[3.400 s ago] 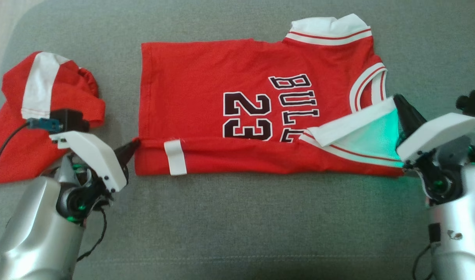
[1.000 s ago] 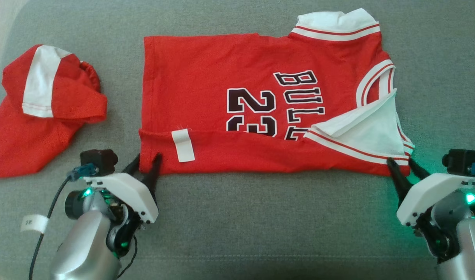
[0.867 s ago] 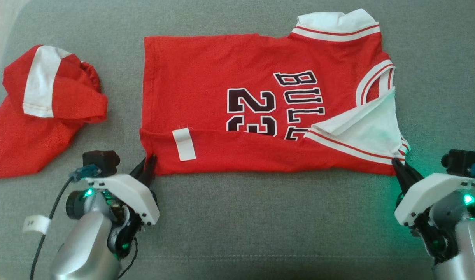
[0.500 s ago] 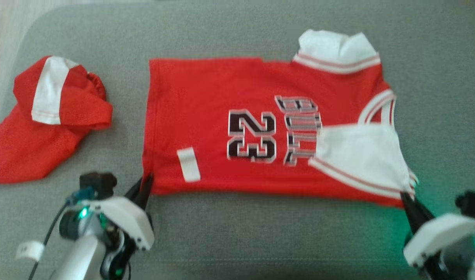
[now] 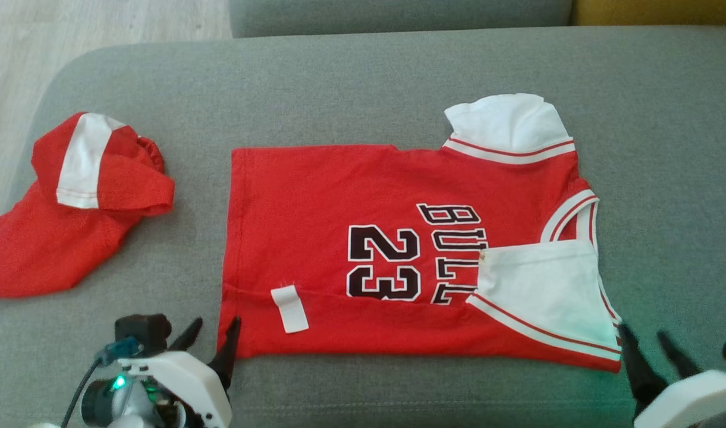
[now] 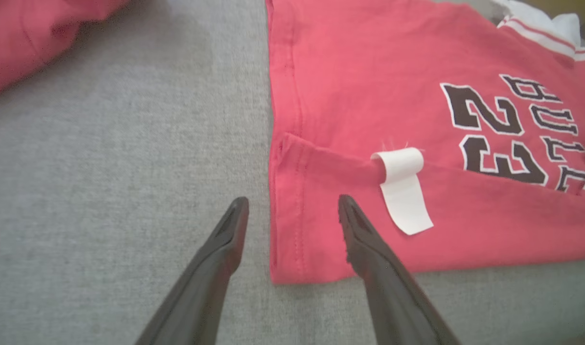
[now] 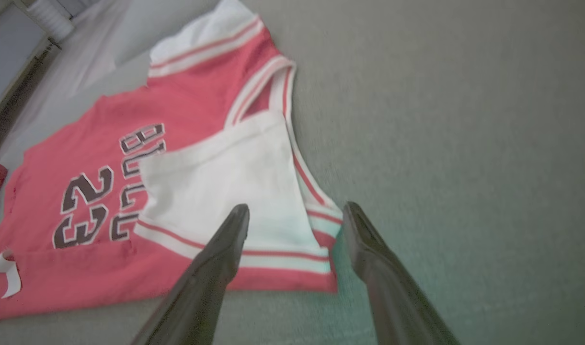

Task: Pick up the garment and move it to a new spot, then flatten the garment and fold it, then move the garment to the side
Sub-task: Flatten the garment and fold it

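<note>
Left gripper point(image 5: 216, 324) and right gripper point(image 5: 641, 331) had let go of the near corners of the jersey point(image 5: 351, 196) and stood open at them, leaving it flat on the sofa cushion point(image 5: 363, 71), first fold apparently laid, further folding outstanding.

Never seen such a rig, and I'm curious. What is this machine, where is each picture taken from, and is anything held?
A two-armed robot is folding clothes. The wide picture comes from its head camera, looking down at a grey sofa seat. The other two come from wrist cameras, looking along each arm's two dark fingers. A red jersey numbered 23, near edge folded over, lies in the middle; another red and white garment lies to the left. The left gripper and right gripper stand open at the jersey's near corners, holding nothing.
</note>
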Controlling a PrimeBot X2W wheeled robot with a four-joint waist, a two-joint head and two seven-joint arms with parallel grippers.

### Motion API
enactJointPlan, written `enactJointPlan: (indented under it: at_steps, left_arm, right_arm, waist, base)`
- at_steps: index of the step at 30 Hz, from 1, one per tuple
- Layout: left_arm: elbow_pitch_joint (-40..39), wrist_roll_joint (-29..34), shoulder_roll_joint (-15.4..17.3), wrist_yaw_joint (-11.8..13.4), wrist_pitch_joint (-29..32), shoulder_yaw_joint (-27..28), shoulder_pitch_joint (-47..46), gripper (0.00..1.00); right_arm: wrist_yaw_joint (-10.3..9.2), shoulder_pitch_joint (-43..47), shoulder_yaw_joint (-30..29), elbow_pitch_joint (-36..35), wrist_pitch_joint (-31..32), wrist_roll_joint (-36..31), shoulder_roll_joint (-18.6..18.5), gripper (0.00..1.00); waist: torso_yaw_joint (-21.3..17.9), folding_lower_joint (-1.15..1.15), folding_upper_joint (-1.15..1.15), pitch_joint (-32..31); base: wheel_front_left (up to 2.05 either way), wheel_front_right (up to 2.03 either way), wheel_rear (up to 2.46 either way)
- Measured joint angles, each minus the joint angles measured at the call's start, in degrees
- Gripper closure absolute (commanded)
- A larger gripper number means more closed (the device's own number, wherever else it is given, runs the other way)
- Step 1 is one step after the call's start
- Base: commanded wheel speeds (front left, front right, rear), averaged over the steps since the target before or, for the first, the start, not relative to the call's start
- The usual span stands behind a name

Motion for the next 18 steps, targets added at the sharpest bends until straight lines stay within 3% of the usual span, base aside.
enactJointPlan:
  at_steps: [8, 12, 18]
  left_arm:
    - [-5.4, 3.5, -0.9, 5.5, -10.4, 2.5, 0.3, 0.0]
    - [-9.0, 5.7, -1.1, 7.4, -14.5, 3.0, 0.3, 0.0]
    - [-11.0, 7.5, -1.0, 8.4, -15.6, 3.3, 0.1, 0.0]
  right_arm:
    - [0.0, -3.6, 3.6, -6.4, -12.5, -10.0, -0.5, 0.0]
    - [0.0, -6.8, 5.9, -6.5, -14.7, -11.3, -2.2, 0.0]
    - [0.0, -9.2, 8.1, -5.8, -15.2, -11.3, -3.9, 0.0]
  waist:
    - [-0.2, 0.0, 0.0, -1.8]
    - [-0.1, 0.0, 0.0, -2.7]
    - [0.3, 0.0, 0.0, -3.2]
  base:
    - [0.0, 0.0, 0.0]
    - [0.0, 0.0, 0.0]
    - [0.0, 0.0, 0.0]
